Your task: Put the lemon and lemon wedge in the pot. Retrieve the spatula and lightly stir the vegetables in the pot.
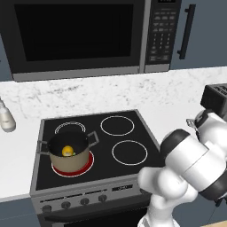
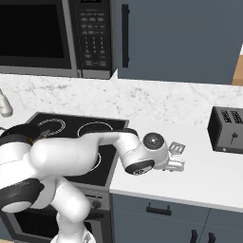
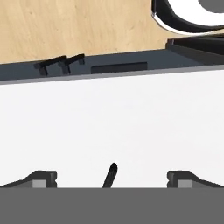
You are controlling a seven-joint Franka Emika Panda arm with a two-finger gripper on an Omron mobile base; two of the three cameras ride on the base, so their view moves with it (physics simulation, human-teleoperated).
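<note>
Hand view places the thin black handle of the spatula (image 3: pixel 110 175) low in the picture, midway between the two dark fingertips (image 3: pixel 43 178), its tip pointing up and slightly right, away from the camera. The long axis of the handle therefore runs roughly along the gripper's line of sight and crosswise to the line joining the fingers, which suits a closing pinch. The gripper (image 3: pixel 111 180) is released, with the jaws spread wide and nothing between the pads but the handle end; whether the pads are level with the handle or above it cannot be told.

Right base view shows the flat, slotted grey metal head of the spatula (image 2: pixel 176 148) lying on the white counter (image 2: pixel 199 175), just beyond the hand (image 2: pixel 171 163), between the black cooktop (image 2: pixel 71 124) and the black toaster (image 2: pixel 227 129).

Left base view shows the short tan pot with dark loop handles (image 1: pixel 68 150) on the front-left burner, which glows red. The small round bright-yellow lemon (image 1: pixel 67 151) already rests inside it; the wedge cannot be made out separately.

Judgement: the loading step appears complete and retrieval of the spatula is in hand. The coming move calls for a short descent over the handle, then closure.
</note>
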